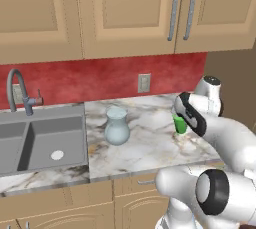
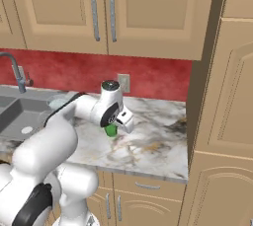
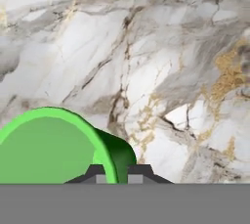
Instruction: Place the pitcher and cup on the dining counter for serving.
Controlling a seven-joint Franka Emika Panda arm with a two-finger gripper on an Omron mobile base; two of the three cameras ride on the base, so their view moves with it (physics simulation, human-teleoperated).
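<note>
Jaws (image 3: 112,175) clamped on cup (image 3: 53,145) rim, pitcher (image 1: 117,127) well apart, mid-counter.

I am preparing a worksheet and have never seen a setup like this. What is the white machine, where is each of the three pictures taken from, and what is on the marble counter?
All three pictures are computer-rendered. The white machine is a robot arm with a two-finger gripper. Two cameras sit behind it, one to its left and one to its right, showing the same kitchen from two sides. The third camera sits on the hand and looks along the fingers. On the marble counter, beside the grey sink with its faucet, stands a pale glassy pitcher, untouched. The gripper is at a small green cup: its rim lies right at the finger tips in the hand picture. Whether the fingers have closed on it cannot be told.
</note>
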